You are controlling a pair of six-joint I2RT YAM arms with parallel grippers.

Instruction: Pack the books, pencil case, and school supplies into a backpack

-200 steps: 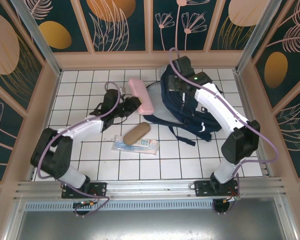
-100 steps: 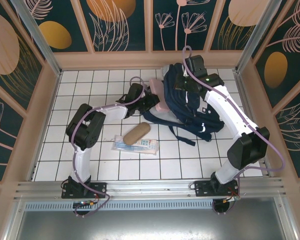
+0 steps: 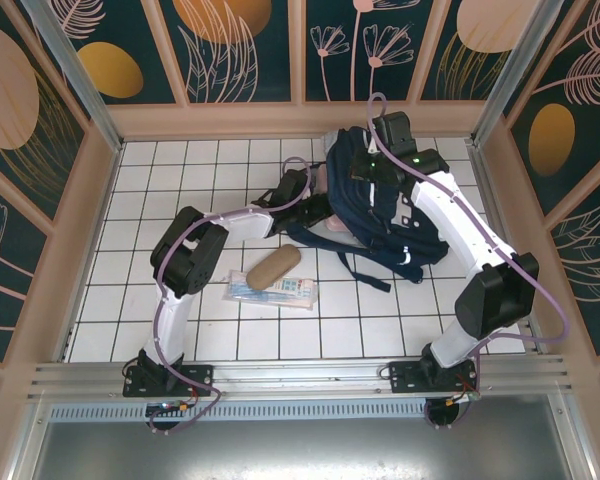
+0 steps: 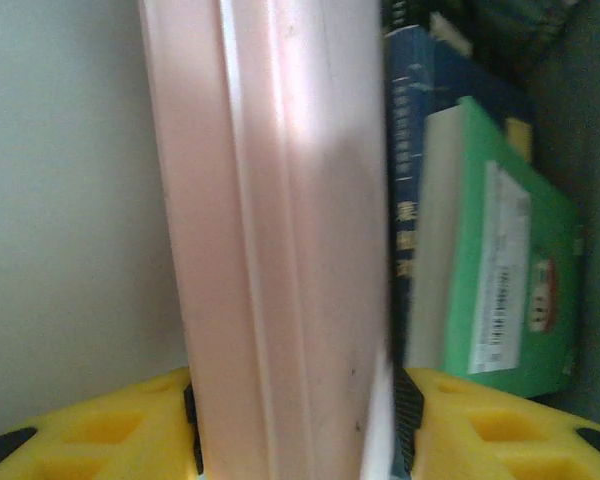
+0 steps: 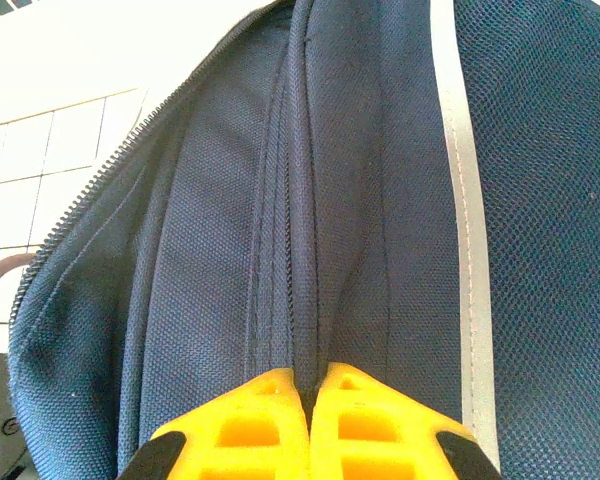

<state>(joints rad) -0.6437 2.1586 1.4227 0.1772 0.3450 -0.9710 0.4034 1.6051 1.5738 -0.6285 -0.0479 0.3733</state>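
Left gripper [image 4: 295, 440]: yellow fingers stand on either side of the pink pencil case [image 4: 280, 250], which runs up the middle of the wrist view. Cannot tell whether they press it or stand just off it. Beyond the case, right of frame, a navy book [image 4: 412, 150] and the green booklet [image 4: 500, 270] sit inside the bag.

Right gripper [image 5: 305, 385]: fingers pressed together, pinching a fold of the backpack [image 3: 400, 225] along the zip.

Judgement: push the case straight in along the book spines, flap held up, and release once its tail is past the zip.

Room: books crowd the right side, with a pale bare surface on the left. Overhead, the bag lies upper right of centre, near the back wall. A brown pouch [image 3: 273, 267] and a clear packet [image 3: 272, 291] wait lower centre, well apart from it.
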